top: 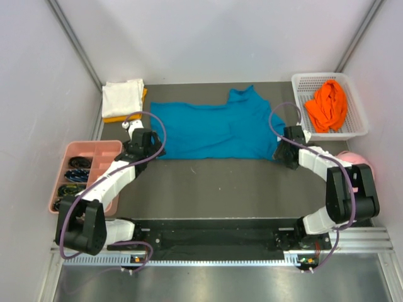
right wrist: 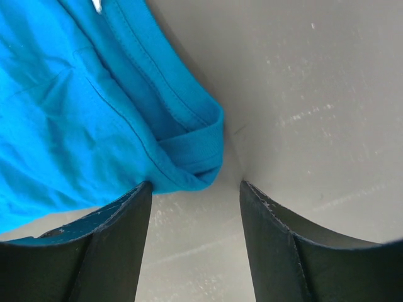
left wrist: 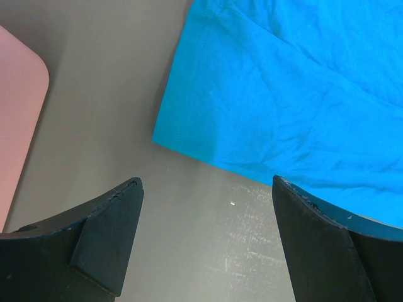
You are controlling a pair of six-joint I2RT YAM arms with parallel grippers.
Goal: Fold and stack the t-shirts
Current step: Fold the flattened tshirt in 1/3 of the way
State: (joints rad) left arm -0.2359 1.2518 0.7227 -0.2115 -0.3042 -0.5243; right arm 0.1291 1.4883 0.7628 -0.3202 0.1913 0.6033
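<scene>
Grey table [top: 208,182], teal-blue t-shirt [top: 208,129] spread flat. Left gripper [left wrist: 206,181]: jaws wide apart, just short of the shirt's near-left corner. Right gripper [right wrist: 195,184]: jaws apart, shirt's folded collar corner at their tips, unclamped.

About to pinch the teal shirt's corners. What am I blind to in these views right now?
- Top view: the arms' own wrists hide the fingertips of the left gripper and right gripper, so contact with the teal t-shirt is unreadable there.
- Wrist views: frame edges cut off most of that shirt.
- Top view: the white t-shirt covers most of the yellow-orange t-shirt.
- Top view: the pink tray's contents are too small to identify.
</scene>
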